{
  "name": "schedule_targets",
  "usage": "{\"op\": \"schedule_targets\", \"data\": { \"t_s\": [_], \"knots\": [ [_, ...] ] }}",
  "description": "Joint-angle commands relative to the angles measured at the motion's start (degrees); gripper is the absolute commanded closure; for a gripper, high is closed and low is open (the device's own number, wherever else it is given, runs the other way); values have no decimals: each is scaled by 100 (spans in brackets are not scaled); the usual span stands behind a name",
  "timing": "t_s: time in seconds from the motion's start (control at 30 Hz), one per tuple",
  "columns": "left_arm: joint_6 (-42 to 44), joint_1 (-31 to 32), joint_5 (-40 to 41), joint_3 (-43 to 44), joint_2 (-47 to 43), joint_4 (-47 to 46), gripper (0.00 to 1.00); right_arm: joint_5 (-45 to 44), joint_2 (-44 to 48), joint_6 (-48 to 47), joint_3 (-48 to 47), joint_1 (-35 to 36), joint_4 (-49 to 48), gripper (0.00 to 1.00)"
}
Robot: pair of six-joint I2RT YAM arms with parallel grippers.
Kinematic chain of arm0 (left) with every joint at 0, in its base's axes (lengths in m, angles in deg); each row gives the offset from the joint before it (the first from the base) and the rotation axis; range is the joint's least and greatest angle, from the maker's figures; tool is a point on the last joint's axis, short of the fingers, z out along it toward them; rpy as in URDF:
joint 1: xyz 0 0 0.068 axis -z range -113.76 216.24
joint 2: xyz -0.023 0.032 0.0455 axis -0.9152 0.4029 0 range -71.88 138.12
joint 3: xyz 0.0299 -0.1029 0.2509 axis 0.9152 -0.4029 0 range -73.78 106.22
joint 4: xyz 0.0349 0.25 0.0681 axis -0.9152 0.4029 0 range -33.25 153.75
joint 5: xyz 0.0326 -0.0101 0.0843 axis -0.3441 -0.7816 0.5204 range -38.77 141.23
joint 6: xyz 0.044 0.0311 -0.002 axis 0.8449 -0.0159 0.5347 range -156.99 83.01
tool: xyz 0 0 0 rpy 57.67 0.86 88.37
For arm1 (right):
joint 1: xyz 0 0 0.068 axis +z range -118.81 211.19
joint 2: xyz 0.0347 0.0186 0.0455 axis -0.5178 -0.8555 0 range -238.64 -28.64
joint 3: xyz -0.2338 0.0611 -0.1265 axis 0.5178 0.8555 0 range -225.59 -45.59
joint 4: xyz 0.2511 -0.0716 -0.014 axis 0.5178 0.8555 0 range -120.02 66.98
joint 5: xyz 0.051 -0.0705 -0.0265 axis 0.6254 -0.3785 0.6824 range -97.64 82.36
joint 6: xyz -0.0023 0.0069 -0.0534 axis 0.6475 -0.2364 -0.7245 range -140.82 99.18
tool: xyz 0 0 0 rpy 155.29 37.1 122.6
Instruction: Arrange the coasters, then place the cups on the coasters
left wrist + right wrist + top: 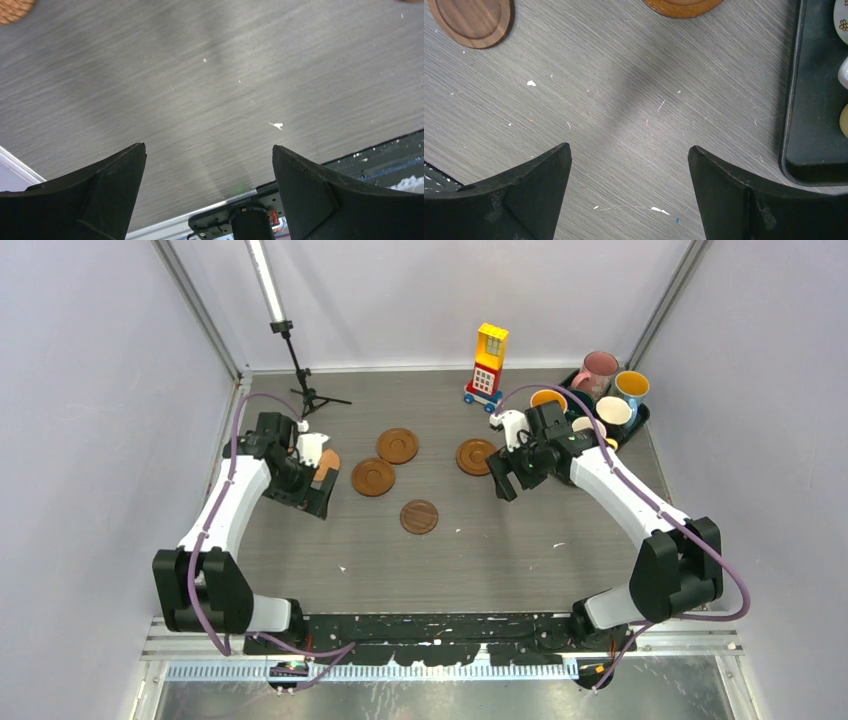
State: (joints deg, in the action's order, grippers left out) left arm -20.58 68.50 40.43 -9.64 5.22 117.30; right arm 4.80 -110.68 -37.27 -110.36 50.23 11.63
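We have nothing placed yet: left gripper point(209, 150) and right gripper point(630, 150) gape empty, round brown wooden coasters point(397, 446) lie scattered across the grey worktop point(500, 550), colourful ceramic cups point(612, 410) sit in the black tray point(819, 125) at its far right corner

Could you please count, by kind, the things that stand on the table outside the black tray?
Coasters: 5 in view, the last one only partly seen
Toy block tower: 1
Tripod stand: 1
Total: 7
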Motion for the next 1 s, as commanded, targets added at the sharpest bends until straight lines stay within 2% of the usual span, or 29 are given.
{"op": "schedule_targets", "data": {
  "t_s": [0.0, 0.2, 0.43, 0.5, 0.6, 0.73, 0.97],
  "knots": [
    [-147, -182, 160, 502, 333, -413, 0, -25, -110, -78, -306, -3, -120, 9],
    [-165, -804, 54, 1186, 1321, -563, 0, -47, -335, -113, -517, -8, -34, 9],
    [-338, -951, 415, 1964, 2339, -904, 0, -93, -695, -111, -863, -7, 71, 9],
    [-562, -1081, 393, 2266, 2726, -879, 6, -116, -780, -119, -1030, -12, 128, 9],
    [-731, -1267, 246, 2780, 3318, -656, 20, -165, -856, -147, -1150, -7, 142, 9],
    [-679, -1293, -42, 2849, 3578, -949, 37, -206, -918, -133, -1208, -7, 142, 9],
    [-505, -929, -63, 2886, 3728, -1392, 46, -268, -1000, -129, -1214, -9, 158, 9]
  ]
}}
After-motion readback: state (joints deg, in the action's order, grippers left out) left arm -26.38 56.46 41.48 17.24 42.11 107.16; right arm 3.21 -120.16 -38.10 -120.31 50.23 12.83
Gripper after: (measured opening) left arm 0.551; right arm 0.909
